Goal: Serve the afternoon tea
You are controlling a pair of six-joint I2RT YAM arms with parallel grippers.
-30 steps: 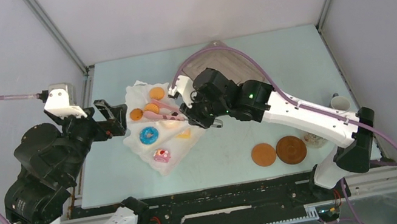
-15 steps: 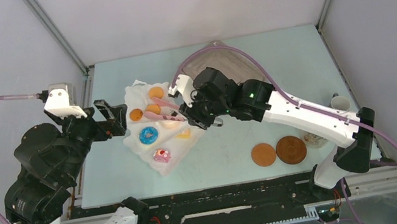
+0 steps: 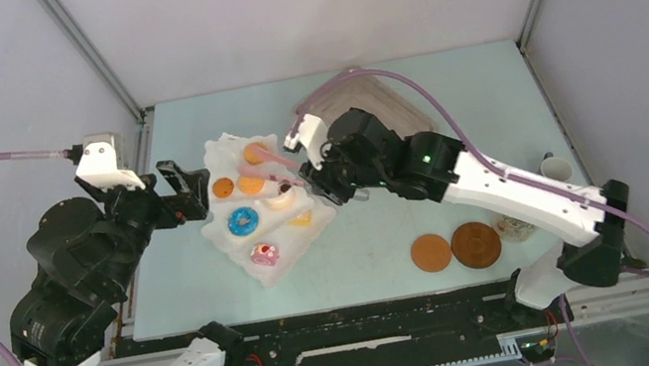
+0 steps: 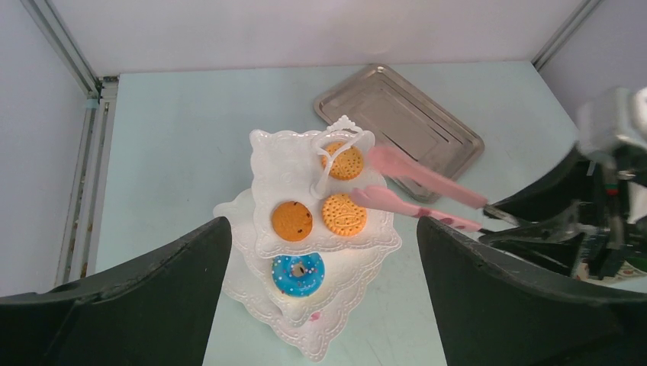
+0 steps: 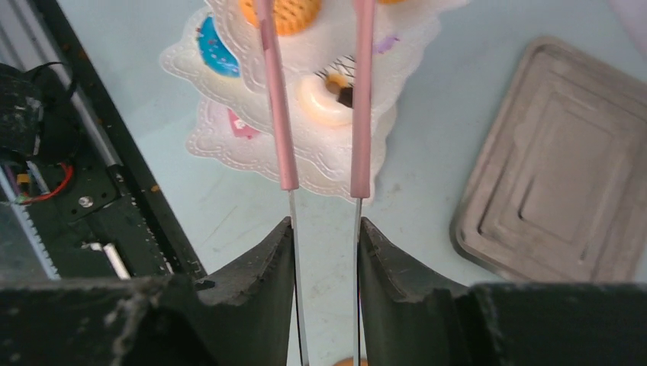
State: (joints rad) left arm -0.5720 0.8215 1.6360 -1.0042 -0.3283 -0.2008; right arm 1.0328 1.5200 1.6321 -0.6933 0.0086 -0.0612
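Pink tongs (image 5: pixel 278 99) in right tool (image 5: pixel 326 229), tips out of the wrist view

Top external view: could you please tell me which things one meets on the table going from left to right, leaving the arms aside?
white three-tier stand → metal tray → lighter brown coaster → darker brown coaster → small clear jar → small white cup
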